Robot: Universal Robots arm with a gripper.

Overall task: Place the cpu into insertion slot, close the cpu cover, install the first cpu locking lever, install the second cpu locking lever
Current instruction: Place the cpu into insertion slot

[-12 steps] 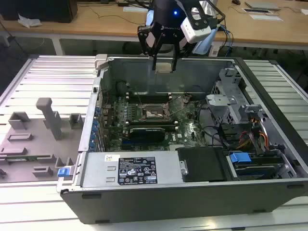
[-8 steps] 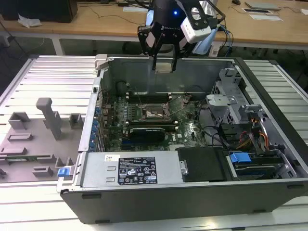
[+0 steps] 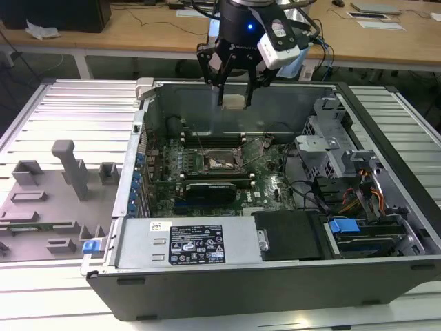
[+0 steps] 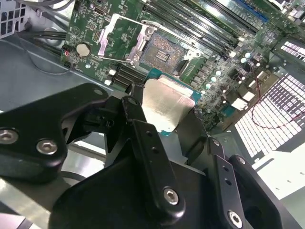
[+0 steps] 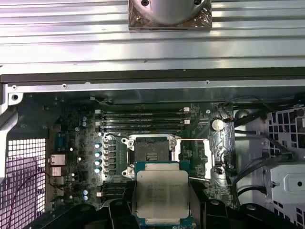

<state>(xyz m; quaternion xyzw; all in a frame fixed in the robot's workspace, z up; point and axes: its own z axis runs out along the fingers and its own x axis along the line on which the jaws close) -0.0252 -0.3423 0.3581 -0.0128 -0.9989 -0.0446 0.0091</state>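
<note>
As it hangs over the inside of the open computer case (image 3: 275, 296), the end effector (image 3: 234, 96) has its black fingers (image 4: 138, 117) pinched in on two opposite edges of the cpu (image 3: 235, 102). The chip sits flat between them with its silvery top facing up toward the cameras in both wrist views (image 4: 167, 102) (image 5: 162, 193), and a green rim shows around the metal. It is in the air, clear of the board.

Below the chip lies the green motherboard (image 3: 275, 186), which covers the floor of the case. The insertion slot (image 3: 222, 162) sits near the middle of the board. Its dark centre is bare in both wrist views (image 4: 164, 51) (image 5: 151, 151), and its silver rim is uncovered. The cpu cover (image 4: 102, 42) is swung open and lies just beside the slot, with green board showing through its window. Long black memory slots (image 5: 143, 119) run along the side of the slot nearest the case's far wall.

A silver power supply (image 3: 186, 241) with a label fills the near edge of the case. The case stands on a ribbed metal bench (image 3: 69, 110). At the exterior view's left, a grey tray (image 3: 41, 200) of moulded blocks rests on the bench.
</note>
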